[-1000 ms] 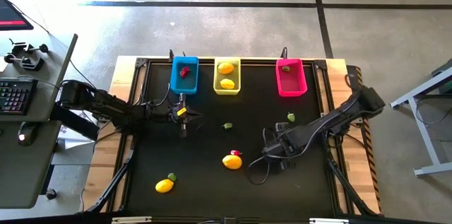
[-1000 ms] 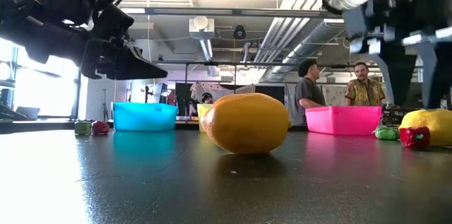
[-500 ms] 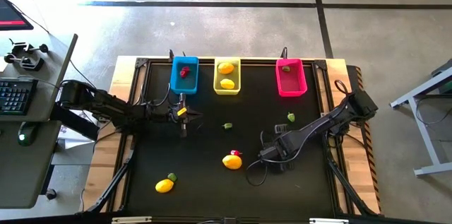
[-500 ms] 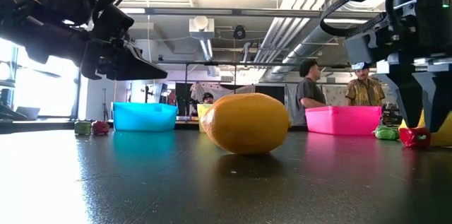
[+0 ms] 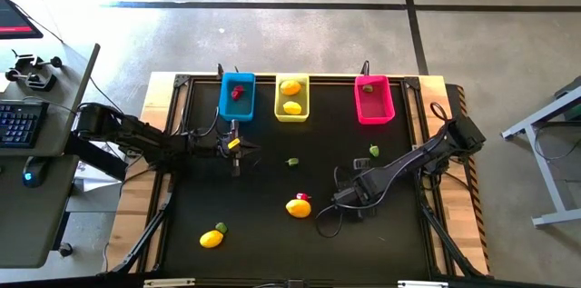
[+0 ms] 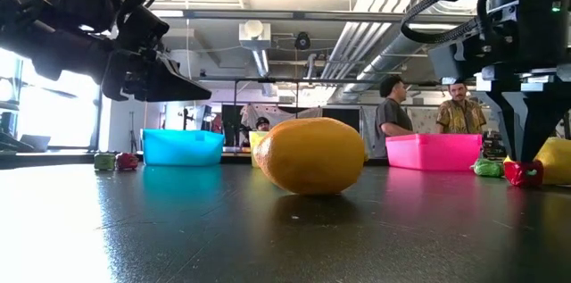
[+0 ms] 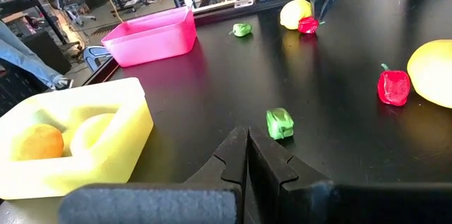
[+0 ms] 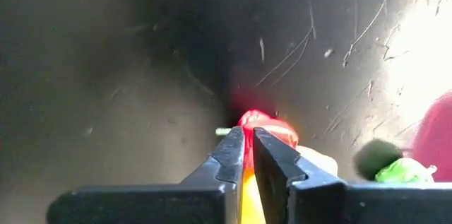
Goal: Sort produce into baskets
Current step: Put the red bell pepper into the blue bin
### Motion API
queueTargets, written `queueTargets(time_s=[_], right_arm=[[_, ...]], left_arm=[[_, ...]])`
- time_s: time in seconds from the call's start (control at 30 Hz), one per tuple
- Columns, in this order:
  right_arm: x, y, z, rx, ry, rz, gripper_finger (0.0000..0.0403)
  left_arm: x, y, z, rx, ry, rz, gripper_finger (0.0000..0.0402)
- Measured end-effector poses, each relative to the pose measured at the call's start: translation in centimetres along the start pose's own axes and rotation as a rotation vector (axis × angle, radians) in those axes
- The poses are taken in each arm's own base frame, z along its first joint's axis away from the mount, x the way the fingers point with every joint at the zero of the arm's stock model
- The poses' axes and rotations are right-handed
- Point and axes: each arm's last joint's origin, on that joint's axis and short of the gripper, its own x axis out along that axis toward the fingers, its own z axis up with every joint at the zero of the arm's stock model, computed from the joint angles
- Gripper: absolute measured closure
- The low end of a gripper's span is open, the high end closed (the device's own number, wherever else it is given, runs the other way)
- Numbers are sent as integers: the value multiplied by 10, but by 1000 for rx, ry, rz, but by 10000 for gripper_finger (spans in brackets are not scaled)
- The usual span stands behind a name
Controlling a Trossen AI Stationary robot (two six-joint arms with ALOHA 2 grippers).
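High view: right gripper [image 5: 338, 199] low, just beside red pepper [image 5: 304, 197] and lemon [image 5: 298, 207].

Right wrist view: fingers nearly together; pepper lies past the tips, grip unconfirmed. Lift slowly, check it comes up.

Left wrist view: left gripper [image 7: 248, 155] shut, idle.

High cam: straight down over whole counter [image 5: 272, 233]. Low cam: counter level, facing room behind. Wrist cams: close, looking past own fingers. Shared by high, low, left wrist: pink basket [image 5: 374, 100].
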Motion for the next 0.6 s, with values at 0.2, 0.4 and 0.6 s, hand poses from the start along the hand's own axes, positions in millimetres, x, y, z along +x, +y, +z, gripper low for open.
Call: queueTargets(time_s=[0.2,0.4,0.6], right_arm=[[-9,5,-2,-199,5,-22,331],[3,8,2,-429,46,-72,225],[23,14,7,-628,133,-76,184]], left_arm=[[0,0,0,0,0,-1,401],[0,0,-1,1,9,-3,401],[0,0,-1,2,14,-4,401]])
